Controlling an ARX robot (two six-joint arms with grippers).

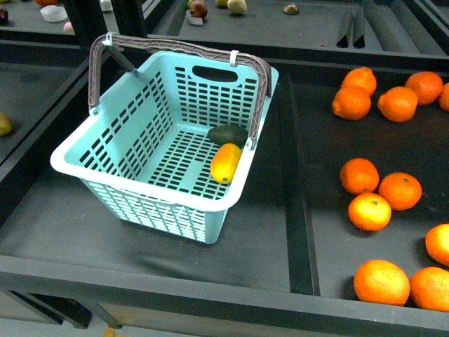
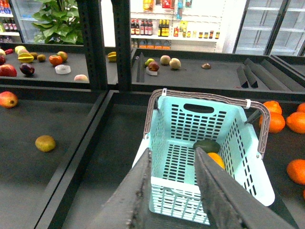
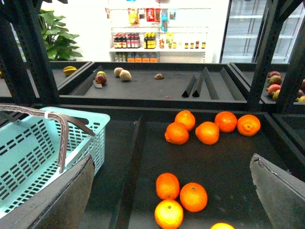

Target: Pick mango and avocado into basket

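Mango (image 1: 225, 163) & avocado (image 1: 228, 134) touching inside basket (image 1: 140, 189), just ahead of L gripper (image 2: 174, 191), fingers apart, empty. R gripper (image 3: 171, 200) wide apart over oranges (image 3: 181, 195).

Both arms are raised, the left claw (image 2: 186, 191) and right claw (image 3: 171, 191) apparently standing open and empty.

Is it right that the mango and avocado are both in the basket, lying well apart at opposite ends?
Not quite. The mango and avocado are both in the basket, but they lie side by side, touching, against the same wall, not at opposite ends. The front view shows this.
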